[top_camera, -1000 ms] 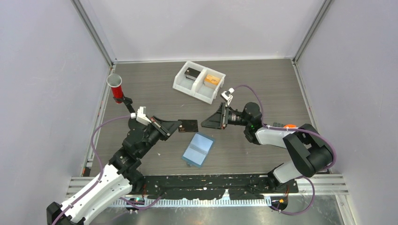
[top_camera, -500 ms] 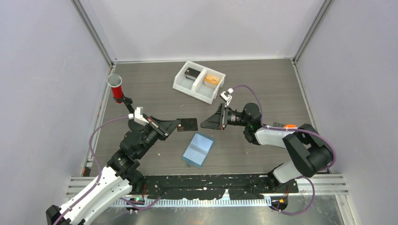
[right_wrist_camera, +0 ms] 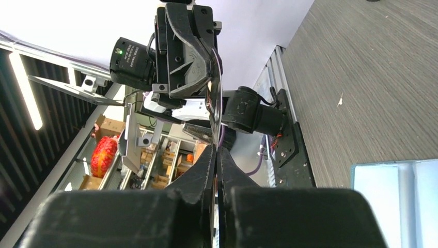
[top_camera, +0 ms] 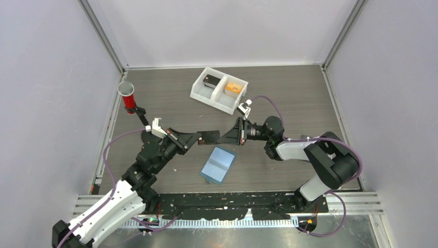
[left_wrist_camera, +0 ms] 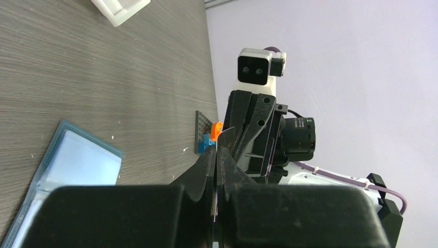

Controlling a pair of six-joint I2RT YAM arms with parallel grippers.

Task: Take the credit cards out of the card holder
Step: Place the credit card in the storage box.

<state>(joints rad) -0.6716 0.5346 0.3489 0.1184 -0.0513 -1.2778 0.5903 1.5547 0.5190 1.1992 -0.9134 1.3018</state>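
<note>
Left gripper [top_camera: 195, 138] and right gripper [top_camera: 223, 138] are both pinching one credit card [top_camera: 209, 137] just beyond the card holder [top_camera: 218, 164], apparently handing it over; left should release next.

A robotics lab test cell is showing here: plain pale grey wall panels [top_camera: 51, 103] and silver aluminium corner posts [top_camera: 103, 36] are boxing in a dark wood-grain tabletop [top_camera: 299, 98]. Two white-and-black robot arms [top_camera: 116, 201] are standing along a slotted silver metal rail [top_camera: 374, 202], trailing purple cables [top_camera: 105, 152]. Outside, brown cardboard boxes [right_wrist_camera: 103, 125] are sitting on storage shelving [right_wrist_camera: 155, 155] beside a long strip light [right_wrist_camera: 23, 88].
</note>
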